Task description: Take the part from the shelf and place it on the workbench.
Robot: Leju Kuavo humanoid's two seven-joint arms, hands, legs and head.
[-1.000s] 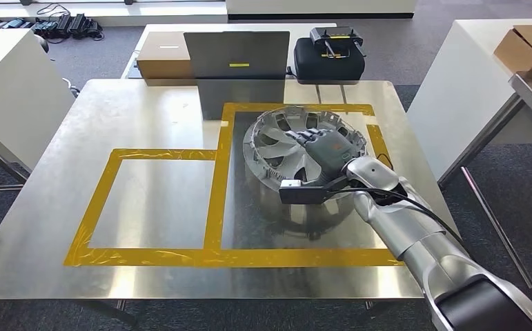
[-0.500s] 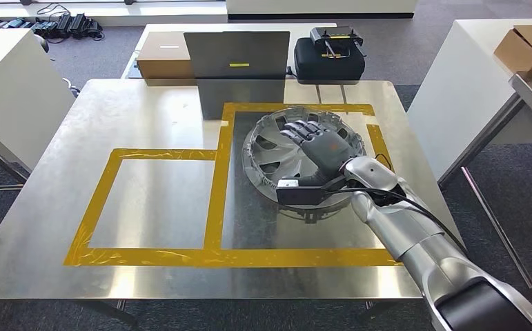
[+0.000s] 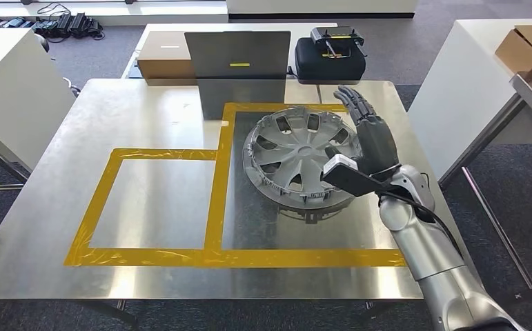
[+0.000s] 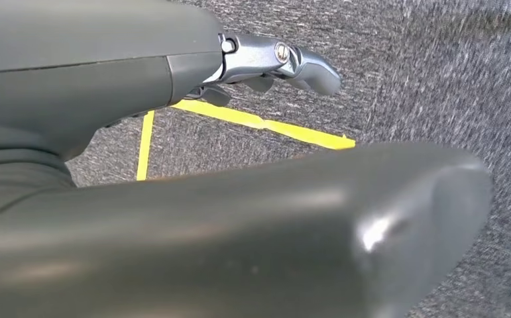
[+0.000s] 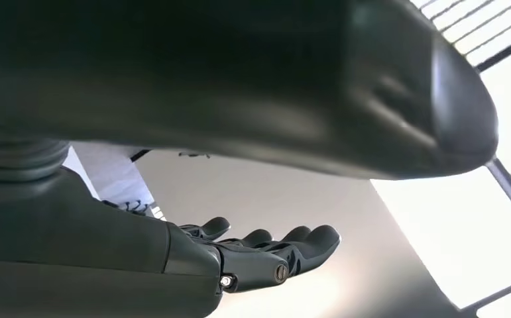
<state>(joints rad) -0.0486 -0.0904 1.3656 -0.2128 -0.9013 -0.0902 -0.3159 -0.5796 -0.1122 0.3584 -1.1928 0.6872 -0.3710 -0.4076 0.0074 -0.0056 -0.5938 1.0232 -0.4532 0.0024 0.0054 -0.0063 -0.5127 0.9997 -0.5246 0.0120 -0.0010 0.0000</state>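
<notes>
Steel workbench (image 3: 145, 124) marked with yellow tape outlines (image 3: 214, 256): a smaller rectangle to the left, a larger one to the right. Silver wheel cover (image 3: 303, 160) lies flat inside the larger outline, spokes up, free of any grip. Right hand (image 3: 370, 131) raised just beside the cover's right rim, fingers straight and spread, holding nothing. Left hand (image 4: 173, 132) hangs over grey carpet with yellow floor tape (image 4: 266, 124); whether its fingers are parted or curled cannot be told. Beyond the bench: grey upright panel (image 3: 237, 54) with a small yellow label, writing unreadable; brown cardboard box (image 3: 163, 58), closed; black case (image 3: 329, 61) with a controller on top. Another cardboard box (image 3: 529, 47) far right.
</notes>
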